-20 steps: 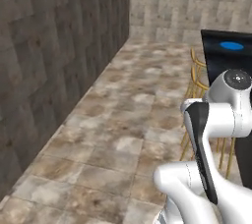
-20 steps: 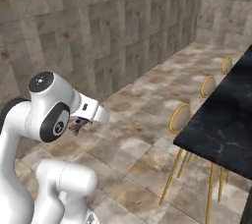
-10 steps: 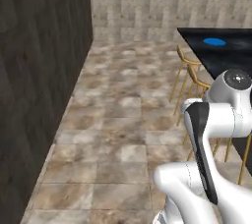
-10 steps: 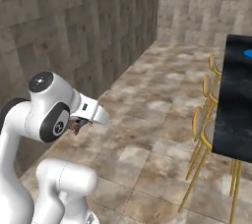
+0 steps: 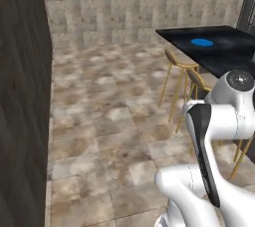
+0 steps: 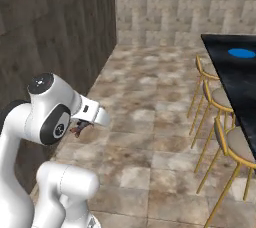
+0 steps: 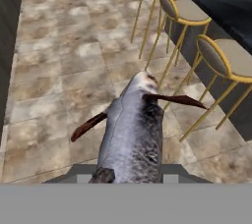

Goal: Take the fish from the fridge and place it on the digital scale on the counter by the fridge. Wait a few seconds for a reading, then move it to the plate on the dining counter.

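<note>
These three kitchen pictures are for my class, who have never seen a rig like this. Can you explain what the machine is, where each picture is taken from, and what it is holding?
It is a computer-rendered kitchen, not a real one. The machine is a white robot arm with dark joints, riding on a base that can drive. Two cameras sit on that base behind the arm, one to its left and one to its right, so both look forward over the same tiled floor. The third camera sits on the hand and looks along the gripper.

In the hand view a grey fish with dark reddish fins stretches away from the camera; the gripper appears to be shut on its near end. In the right base view the fish shows as a small dark shape under the hand.

To the right stands a large black dining counter with a blue plate on top and gold-legged stools along its side.
</note>
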You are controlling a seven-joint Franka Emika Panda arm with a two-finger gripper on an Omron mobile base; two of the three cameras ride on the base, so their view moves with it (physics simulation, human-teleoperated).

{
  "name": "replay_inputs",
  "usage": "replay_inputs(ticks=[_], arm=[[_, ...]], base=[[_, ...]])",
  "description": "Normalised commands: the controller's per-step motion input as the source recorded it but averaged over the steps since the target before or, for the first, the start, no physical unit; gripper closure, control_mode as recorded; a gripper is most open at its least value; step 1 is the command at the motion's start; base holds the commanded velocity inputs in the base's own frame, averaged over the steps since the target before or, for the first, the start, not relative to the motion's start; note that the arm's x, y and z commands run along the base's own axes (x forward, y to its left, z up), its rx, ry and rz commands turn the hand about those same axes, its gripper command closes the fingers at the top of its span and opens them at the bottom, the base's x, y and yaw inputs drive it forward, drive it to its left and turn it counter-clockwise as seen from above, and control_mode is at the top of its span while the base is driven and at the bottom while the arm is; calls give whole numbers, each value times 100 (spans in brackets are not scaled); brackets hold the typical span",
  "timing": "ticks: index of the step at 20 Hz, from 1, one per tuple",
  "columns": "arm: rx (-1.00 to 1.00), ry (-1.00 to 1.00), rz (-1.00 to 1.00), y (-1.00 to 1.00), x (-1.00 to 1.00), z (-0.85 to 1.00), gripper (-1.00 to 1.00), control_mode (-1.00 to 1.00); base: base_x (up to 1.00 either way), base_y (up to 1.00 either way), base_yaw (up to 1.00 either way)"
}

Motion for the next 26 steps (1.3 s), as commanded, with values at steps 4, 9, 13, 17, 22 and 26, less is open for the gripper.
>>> replay_inputs(ticks=[4,9,13,17,22,26], arm=[[0,0,0,0,0,0,100,100],[0,0,0,0,0,0,100,100],[0,0,0,0,0,0,100,100],[0,0,0,0,0,0,100,100],[0,0,0,0,0,0,100,100],[0,0,0,0,0,0,100,100]], base=[[99,83,-47],[100,74,-47],[100,68,-47],[100,76,-48],[95,87,-49],[81,99,-48]])
